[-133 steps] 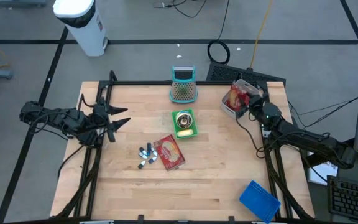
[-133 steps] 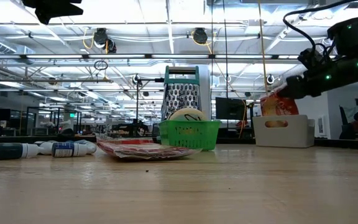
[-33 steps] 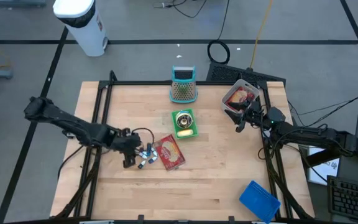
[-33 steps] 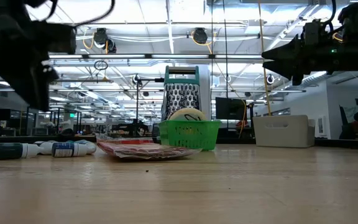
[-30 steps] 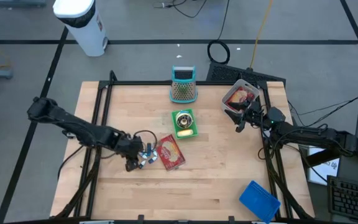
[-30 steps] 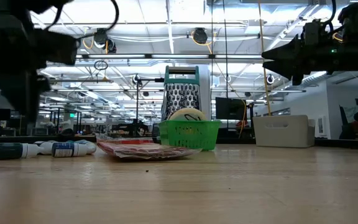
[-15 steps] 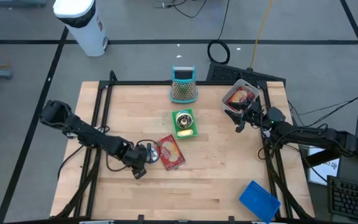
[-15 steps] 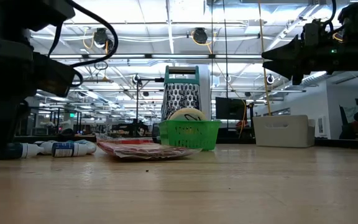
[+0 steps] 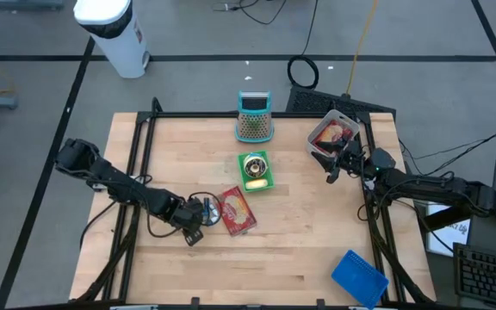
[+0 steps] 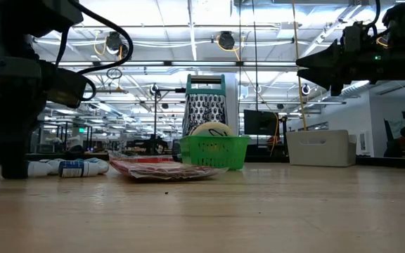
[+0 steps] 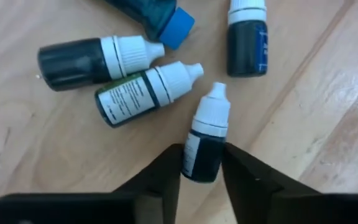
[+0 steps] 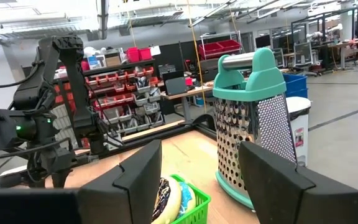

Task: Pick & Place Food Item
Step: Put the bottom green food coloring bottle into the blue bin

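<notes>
Several small dropper bottles (image 9: 203, 211) with white caps lie on their sides on the wooden table, left of a red food packet (image 9: 235, 212). My left gripper (image 11: 201, 168) stands steeply over them, shut on one dark bottle (image 11: 205, 144); it is also seen in the high view (image 9: 195, 224) and the low view (image 10: 13, 165). My right gripper (image 9: 332, 164) hangs open and raised beside the white bin (image 9: 330, 138) at the far right, with nothing between its fingers (image 12: 142, 180). My left gripper pinches the bottle's dark body (image 11: 199, 163), near its bottom end, between its two fingers. The fingers come from above, pointing steeply down, one on each long side. The bottle lies on its side on the table, its white cap (image 11: 214, 102) pointing away from the fingers.
A green basket (image 9: 255, 170) with a round item stands mid-table, and a teal grater (image 9: 253, 118) stands at the far edge. The white bin holds a red package. A blue object (image 9: 358, 277) lies at the near right corner. Bare wood spreads across the near half.
My left gripper has come down and toward the table's near edge onto the cluster of bottles, rolling as it went. In the low view its dark finger now covers the leftmost bottle. The bottles lie where they were.
</notes>
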Controlling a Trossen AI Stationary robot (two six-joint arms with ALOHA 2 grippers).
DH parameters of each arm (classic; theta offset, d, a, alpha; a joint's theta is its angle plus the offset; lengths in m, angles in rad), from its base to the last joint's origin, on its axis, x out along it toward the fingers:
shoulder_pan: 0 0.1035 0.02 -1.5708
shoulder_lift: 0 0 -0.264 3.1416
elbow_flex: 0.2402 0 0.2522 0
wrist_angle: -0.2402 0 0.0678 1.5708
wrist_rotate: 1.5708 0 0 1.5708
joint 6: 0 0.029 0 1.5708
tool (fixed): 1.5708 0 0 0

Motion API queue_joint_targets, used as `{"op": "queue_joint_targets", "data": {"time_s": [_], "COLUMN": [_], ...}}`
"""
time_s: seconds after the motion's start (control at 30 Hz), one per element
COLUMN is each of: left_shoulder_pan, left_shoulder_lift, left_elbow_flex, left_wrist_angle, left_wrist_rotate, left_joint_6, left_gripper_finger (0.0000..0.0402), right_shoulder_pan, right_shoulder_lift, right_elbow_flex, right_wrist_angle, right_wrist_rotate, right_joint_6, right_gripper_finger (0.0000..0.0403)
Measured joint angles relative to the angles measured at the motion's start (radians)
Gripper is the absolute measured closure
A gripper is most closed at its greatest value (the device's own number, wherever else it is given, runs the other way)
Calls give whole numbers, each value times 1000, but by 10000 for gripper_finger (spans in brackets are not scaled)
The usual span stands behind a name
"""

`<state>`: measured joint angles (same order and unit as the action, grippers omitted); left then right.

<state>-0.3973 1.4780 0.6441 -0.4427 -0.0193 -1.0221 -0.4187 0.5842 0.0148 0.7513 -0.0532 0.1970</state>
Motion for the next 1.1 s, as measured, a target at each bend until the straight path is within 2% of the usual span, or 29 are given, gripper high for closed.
{"op": "queue_joint_targets", "data": {"time_s": [0.1,0.2,0.47,0.6,0.73,0.87,1.0,1.1], "left_shoulder_pan": [0,0,2,9,13,29,72,114], "left_shoulder_lift": [0,0,-16,-51,-64,-69,-69,-69], "left_elbow_flex": [0,0,9,70,173,278,327,338], "left_wrist_angle": [3,7,-9,-88,-228,-296,-256,-161], "left_wrist_rotate": [-19,-26,-27,-86,-209,-440,-667,-765], "left_joint_6": [-6,43,189,304,471,689,922,1076], "left_gripper_finger": [318,330,335,336,336,337,337,337], "right_shoulder_pan": [0,0,0,7,39,89,147,181], "right_shoulder_lift": [0,0,0,1,19,80,200,317], "right_elbow_flex": [0,0,0,0,6,57,138,210], "right_wrist_angle": [0,0,0,1,9,0,-55,-55], "right_wrist_rotate": [0,0,0,0,0,2,61,134], "right_joint_6": [0,0,0,55,89,91,92,126], "right_gripper_finger": [202,202,202,202,202,202,202,202]}}
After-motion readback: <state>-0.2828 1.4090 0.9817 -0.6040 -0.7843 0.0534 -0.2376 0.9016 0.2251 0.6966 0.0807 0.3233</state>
